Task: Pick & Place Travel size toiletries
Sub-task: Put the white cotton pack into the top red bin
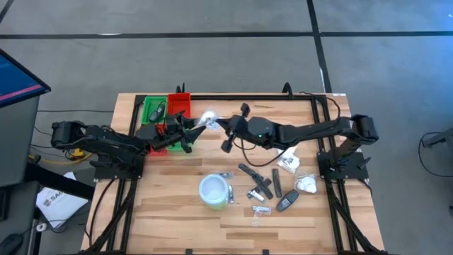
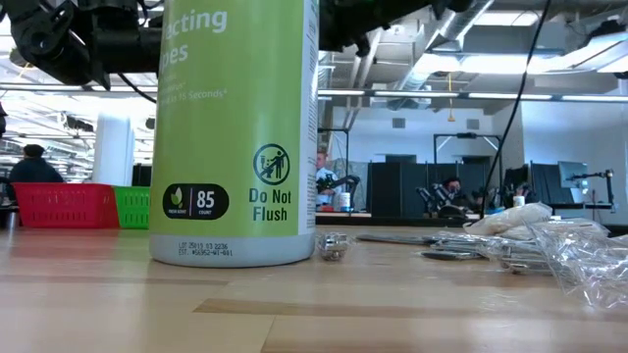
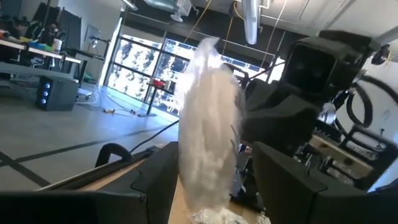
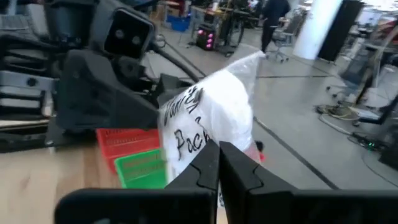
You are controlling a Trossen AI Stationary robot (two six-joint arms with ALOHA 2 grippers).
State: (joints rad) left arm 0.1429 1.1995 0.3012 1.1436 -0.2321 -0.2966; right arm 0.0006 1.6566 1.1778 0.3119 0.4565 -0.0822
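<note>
A white lumpy packet point(image 1: 207, 119) in clear wrap with dark handwriting is held in the air above the table's far left part, beside the red and green tray point(image 1: 166, 112). My right gripper point(image 1: 218, 124), reaching in from the right, is shut on it point(image 4: 217, 155). My left gripper point(image 1: 192, 127) faces it from the left, open. In the left wrist view its fingers stand on either side of the packet point(image 3: 208, 124) with narrow gaps. The other toiletries point(image 1: 269, 188), dark sticks, ovals and sachets, lie on the table's near right part. My right gripper pinches the white packet between its two fingers at the packet's edge point(image 4: 208, 146) nearest the gripper. The fingers come roughly level from the table's right side. The packet is lifted clear and sticks out past the fingertips toward my left gripper.
The round white tub with a green side point(image 1: 214, 191) stands near the table's middle front and fills the low view point(image 2: 235, 127). Two more white packets point(image 1: 289, 161) point(image 1: 306, 185) lie at the right. The tray sits at the far left corner, under my left arm.
</note>
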